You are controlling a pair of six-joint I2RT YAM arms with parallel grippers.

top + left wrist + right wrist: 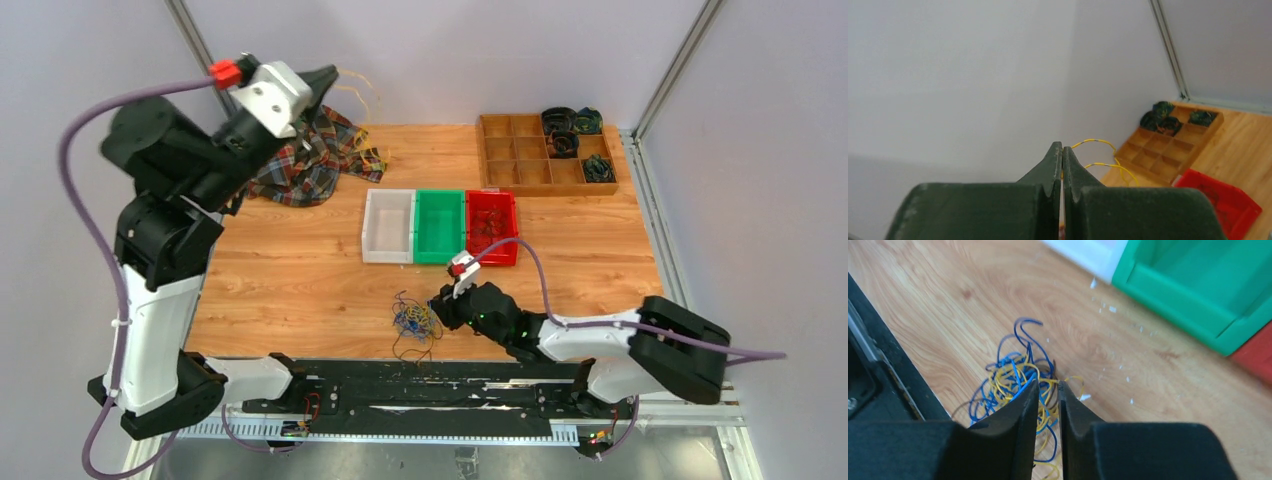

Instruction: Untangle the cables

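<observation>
Right wrist view puts the tangle of cables [1008,382] in the lower middle of the frame. I see blue and yellow strands looped together on the wooden table [948,295], with one blue loop sticking out toward the top. In the top view the tangle lies low and centre, near the table's front edge.

The right gripper [1048,386] hangs right over the tangle. Its fingers stand a narrow slit apart and strands show in the slit. I cannot tell whether they are pinched or just lie underneath.

The left gripper [1062,148] is raised in the upper left of the top view, up against the back wall. Its fingers are pressed together on a yellow cable [1098,142], which curls out from the tips in two thin arcs.

Above the tangle in the top view sit three bins, touching side by side: a white bin [388,227], a green bin [440,226] and a red bin [492,228] with dark bits inside. A wooden compartment tray [520,150] is at the upper right, with dark coils in its right-hand cells. A plaid cloth [310,160] lies crumpled at the upper left, below the raised gripper.
</observation>
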